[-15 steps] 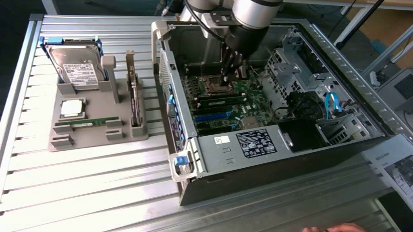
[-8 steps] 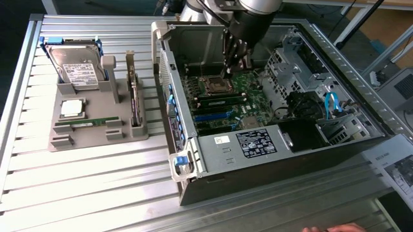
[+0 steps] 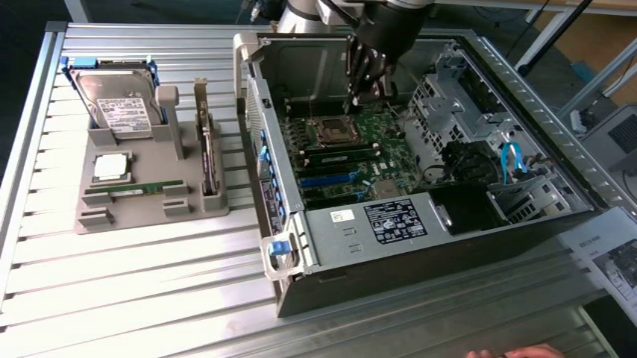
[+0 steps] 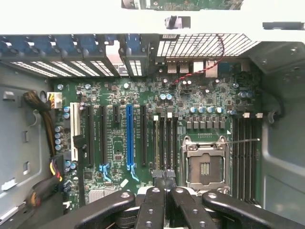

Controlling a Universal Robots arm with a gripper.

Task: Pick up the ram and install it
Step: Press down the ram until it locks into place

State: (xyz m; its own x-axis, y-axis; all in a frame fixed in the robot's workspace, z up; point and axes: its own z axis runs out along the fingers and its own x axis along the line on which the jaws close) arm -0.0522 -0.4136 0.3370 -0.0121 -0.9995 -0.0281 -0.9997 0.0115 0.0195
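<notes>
End effector (image 4: 165, 177) closed, empty, over one motherboard (image 4: 143, 143); one ram (image 3: 134, 192) on holder (image 3: 149, 212).

green ram (image 3: 134, 192) stick, flat in grey holder's front slot

My fingers (image 4: 164, 200) are black, with small silver screws. Under them the board (image 4: 143, 95) is dark green, with one bright blue slot (image 4: 129, 136) among black slots and one white slot (image 4: 74, 126). The socket (image 4: 205, 164) has a silver frame. The computer case (image 3: 398, 276) is black, with a black label with white text (image 3: 394, 221). The tray (image 3: 149, 212) is grey, and the ram (image 3: 134, 192) on it is green. The table (image 3: 119, 298) has light grey stripes.
</notes>
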